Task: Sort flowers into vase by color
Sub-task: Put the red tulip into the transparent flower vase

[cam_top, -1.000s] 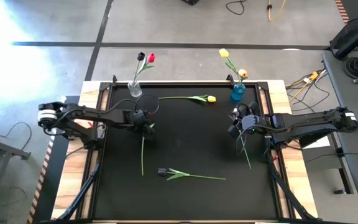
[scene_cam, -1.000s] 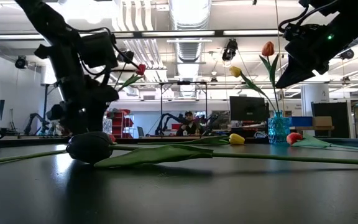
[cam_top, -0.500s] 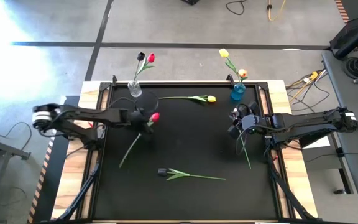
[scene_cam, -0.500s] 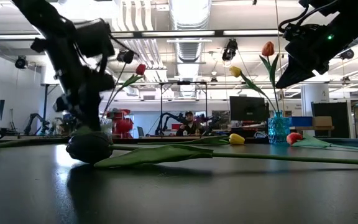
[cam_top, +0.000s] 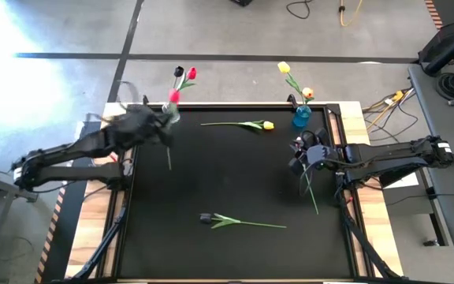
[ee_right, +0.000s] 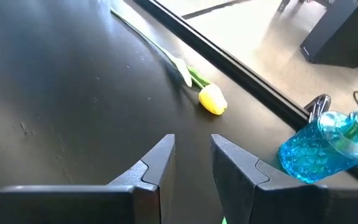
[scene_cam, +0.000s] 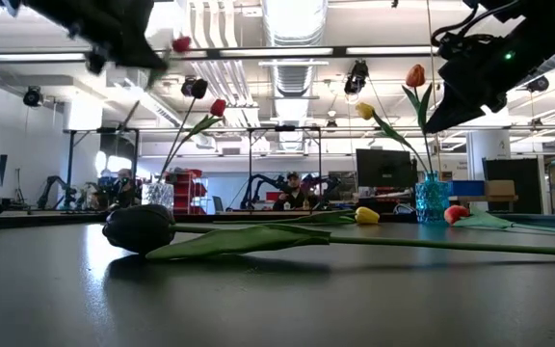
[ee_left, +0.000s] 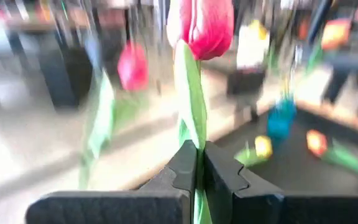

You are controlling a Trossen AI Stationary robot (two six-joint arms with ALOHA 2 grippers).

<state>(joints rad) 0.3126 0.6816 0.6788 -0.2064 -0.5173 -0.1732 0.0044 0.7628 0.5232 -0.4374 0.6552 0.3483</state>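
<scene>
My left gripper is raised near the table's far left and shut on a red tulip, beside the clear vase. That vase holds a near-black tulip and a red tulip. The blue vase holds a yellow tulip and an orange tulip. A yellow tulip and a near-black tulip lie flat on the mat. My right gripper hovers open at the right, above another flower whose stem lies on the mat. My left gripper pinches the red tulip's green stem and leaf between its two fingers, a little below the red head. The flower is lifted clear of the table. Its head stands above the fingers, and its long stem trails below them.
The mat is black, with wooden borders at the left and right. Both vases stand at its far edge. Free mat lies in the middle between the lying flowers. A red-orange flower head rests near the blue vase.
My left gripper has risen from the mat and gone toward the far edge and the clear vase, taking the red tulip with it. The tulip lay flat a second ago. It swung round, then lifted clear, and now hangs with its head up.
</scene>
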